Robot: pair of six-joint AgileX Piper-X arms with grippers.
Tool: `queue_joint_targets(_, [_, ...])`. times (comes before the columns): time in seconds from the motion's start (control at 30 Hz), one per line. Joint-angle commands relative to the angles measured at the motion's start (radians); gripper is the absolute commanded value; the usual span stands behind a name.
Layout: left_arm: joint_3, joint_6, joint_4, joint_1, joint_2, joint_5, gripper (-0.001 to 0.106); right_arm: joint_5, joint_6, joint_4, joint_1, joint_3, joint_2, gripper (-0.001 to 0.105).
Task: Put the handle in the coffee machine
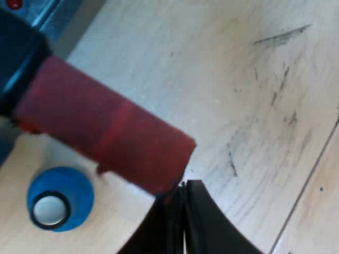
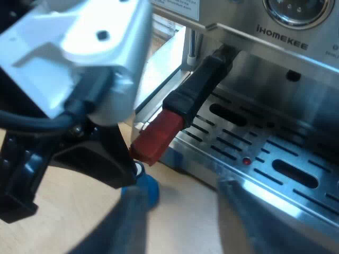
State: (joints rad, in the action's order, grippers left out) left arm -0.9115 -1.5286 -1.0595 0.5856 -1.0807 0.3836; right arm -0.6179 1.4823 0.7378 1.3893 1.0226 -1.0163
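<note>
The left gripper (image 1: pixel 183 185), two black fingers, has them pressed flat together, with only a thin seam running between the tips. Seen from the right wrist, the left arm's white moulded wrist housing (image 2: pixel 90 42) sits close and tilted. Its black gripper body hangs beneath, angled downward. The right gripper (image 2: pixel 180 190) holds its own two black fingers (image 2: pixel 135 217) well apart — a wide gap stands between them, both pointing forward and down.

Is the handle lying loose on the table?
No, the handle is up in the front of the machine, red end sticking out.
</note>
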Motion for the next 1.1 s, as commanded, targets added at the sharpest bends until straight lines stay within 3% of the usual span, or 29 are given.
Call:
queue_joint_targets(0.03, [0.022, 0.008, -0.008, 0.002, 0.06, -0.034, 0.001, -0.006, -0.005, 0.0, -0.002, 0.011, 0.008, 0.054])
queue_joint_targets(0.17, [0.046, 0.013, -0.031, -0.042, 0.111, -0.037, 0.001, -0.006, -0.005, 0.0, -0.002, 0.011, 0.008, 0.058])
queue_joint_targets(0.43, [0.066, 0.015, -0.037, -0.254, 0.241, -0.037, 0.001, 0.039, -0.005, 0.0, -0.002, 0.011, 0.008, 0.059])
queue_joint_targets(0.6, [0.066, 0.015, -0.048, -0.34, 0.314, -0.037, 0.004, 0.033, -0.005, 0.0, -0.002, 0.011, 0.008, 0.059])
queue_joint_targets(0.73, [0.066, 0.018, -0.085, -0.386, 0.352, -0.037, 0.021, -0.032, -0.002, 0.0, -0.002, 0.011, 0.008, 0.059])
queue_joint_targets(0.83, [0.066, 0.023, -0.113, -0.425, 0.392, -0.037, 0.047, -0.077, -0.002, 0.0, -0.002, 0.011, 0.008, 0.059])
queue_joint_targets(0.93, [0.066, 0.026, -0.123, -0.448, 0.432, -0.037, 0.065, -0.078, -0.002, 0.0, -0.002, 0.011, 0.008, 0.059])
queue_joint_targets(1.1, [0.066, 0.026, -0.133, -0.449, 0.48, -0.035, 0.071, -0.076, -0.019, 0.0, -0.002, 0.011, 0.008, 0.059])
